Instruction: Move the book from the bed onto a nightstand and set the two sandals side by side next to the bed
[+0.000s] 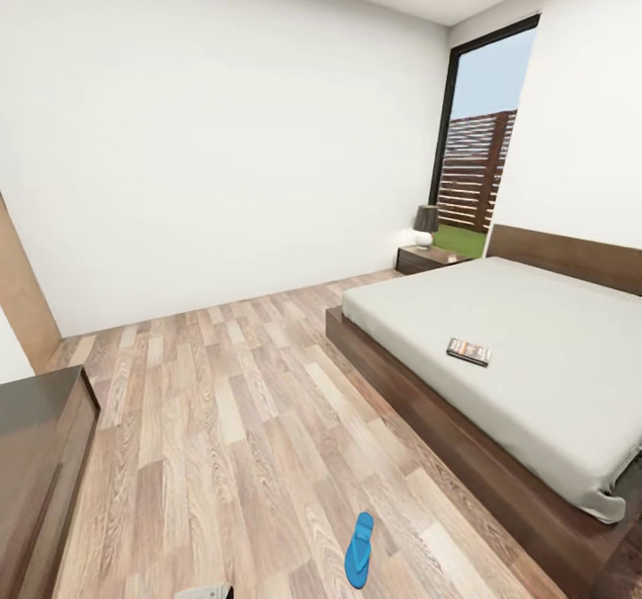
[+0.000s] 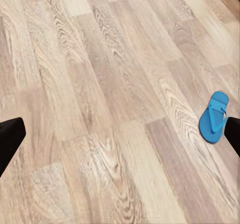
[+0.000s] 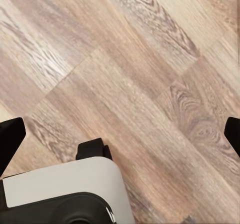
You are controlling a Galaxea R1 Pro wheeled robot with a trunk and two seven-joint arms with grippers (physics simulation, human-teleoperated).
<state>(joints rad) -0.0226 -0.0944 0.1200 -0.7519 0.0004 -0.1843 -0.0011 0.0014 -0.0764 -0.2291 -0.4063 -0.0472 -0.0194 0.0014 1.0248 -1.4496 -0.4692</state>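
A: Going left to right, what do we have in the bedroom?

B: At the far left of the head view, a dark brown wooden cabinet [image 1: 40, 456] against the wall. Then brown wood-plank floor [image 1: 223, 421], and low on it one thin, flat, bright blue sandal [image 1: 358, 550], lying alone. We see only the one. Further right, the low platform bed [image 1: 535, 385] with a dark wood frame and pale grey mattress; the small dark paperback book [image 1: 468, 350] lies flat on it, near the edge facing us. Past the bed's far corner, the low dark brown nightstand [image 1: 428, 258] carries a lamp [image 1: 426, 222] beside the tall window.

A: And our claws?

B: In each wrist view the two dark fingertips sit at opposite edges with bare floor between, so the left claw [image 2: 120, 136] and the right claw [image 3: 120, 139] are both spread wide, holding nothing. The left wrist view also catches the sandal [image 2: 214, 117].

A: How do we do this step well?

B: We judge we're approaching. Roll closer, stop short of the sandal so we don't run over it, then lower a claw squarely.
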